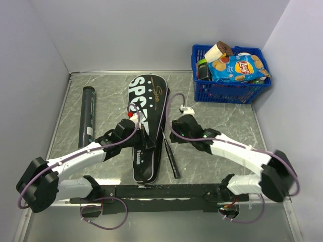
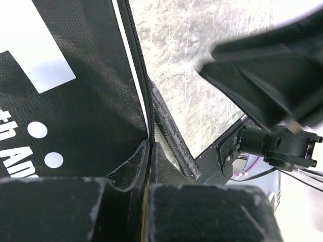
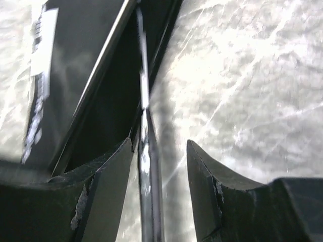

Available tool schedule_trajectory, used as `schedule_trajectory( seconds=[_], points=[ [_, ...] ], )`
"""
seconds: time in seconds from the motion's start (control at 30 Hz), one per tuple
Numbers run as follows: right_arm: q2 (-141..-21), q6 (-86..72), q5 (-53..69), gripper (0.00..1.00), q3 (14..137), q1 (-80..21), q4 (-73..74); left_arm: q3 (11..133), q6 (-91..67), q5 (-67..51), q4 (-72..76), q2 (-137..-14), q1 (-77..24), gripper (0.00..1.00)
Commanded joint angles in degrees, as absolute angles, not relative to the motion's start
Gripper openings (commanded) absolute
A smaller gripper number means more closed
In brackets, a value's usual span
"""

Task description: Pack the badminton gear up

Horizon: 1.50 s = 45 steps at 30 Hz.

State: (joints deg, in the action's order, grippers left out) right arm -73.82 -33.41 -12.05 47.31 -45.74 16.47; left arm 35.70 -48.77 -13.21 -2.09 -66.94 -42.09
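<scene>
Left arm (image 1: 75, 159): long white parts, fat round black joints, black wrist end. Right arm (image 1: 242, 154): same white and black. Thin purple cables (image 1: 101, 149) run along both arms, more purple cable curls by each base. Small white plug (image 1: 187, 109) on right arm's cable. Flat black bar (image 1: 161, 191) at near edge joins both bases. Left gripper (image 2: 150, 146): chunky black fingers (image 2: 202, 212), rough, grey specks. Right gripper (image 3: 159, 146): black pointed fingers (image 3: 103, 176), white chips and scratches.
</scene>
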Motion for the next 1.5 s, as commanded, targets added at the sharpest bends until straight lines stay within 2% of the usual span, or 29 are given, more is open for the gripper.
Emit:
schedule_trajectory(
  seconds=[0.0,0.3,0.5,1.13,1.23,1.33,1.37,1.47],
  points=[
    [-64.36,-34.54,-5.90,0.55,42.72,-45.70,20.74,39.20,-47.90,-15.20,3.78,-67.67,-42.28,0.01],
    [-53.28,-35.86,10.18,0.54,29.63,-45.70,18.46,38.58,-48.60,-15.91,4.66,-67.24,-42.28,0.01],
    [-48.26,-36.91,11.07,0.55,25.15,-45.79,19.60,38.76,-48.34,-15.91,4.48,-67.06,-42.36,0.01],
    [-53.78,-42.97,17.05,0.53,18.64,-45.79,5.81,37.00,-48.87,-16.26,5.10,-65.22,-42.45,0.01],
    [-54.58,-44.12,17.58,0.48,17.58,-45.88,3.52,36.74,-49.13,-16.26,5.01,-64.43,-42.45,0.01],
    [-54.41,-45.26,17.84,0.34,17.05,-45.79,1.76,36.48,-49.04,-16.26,4.92,-64.07,-42.45,0.01],
    [-54.32,-45.79,17.84,0.26,17.22,-45.79,1.32,36.39,-49.04,-16.35,5.01,-63.99,-42.45,0.01],
    [-54.14,-46.32,17.67,0.14,19.24,-45.79,0.70,35.77,-49.48,-16.61,5.62,-63.98,-42.45,0.01]
  ],
)
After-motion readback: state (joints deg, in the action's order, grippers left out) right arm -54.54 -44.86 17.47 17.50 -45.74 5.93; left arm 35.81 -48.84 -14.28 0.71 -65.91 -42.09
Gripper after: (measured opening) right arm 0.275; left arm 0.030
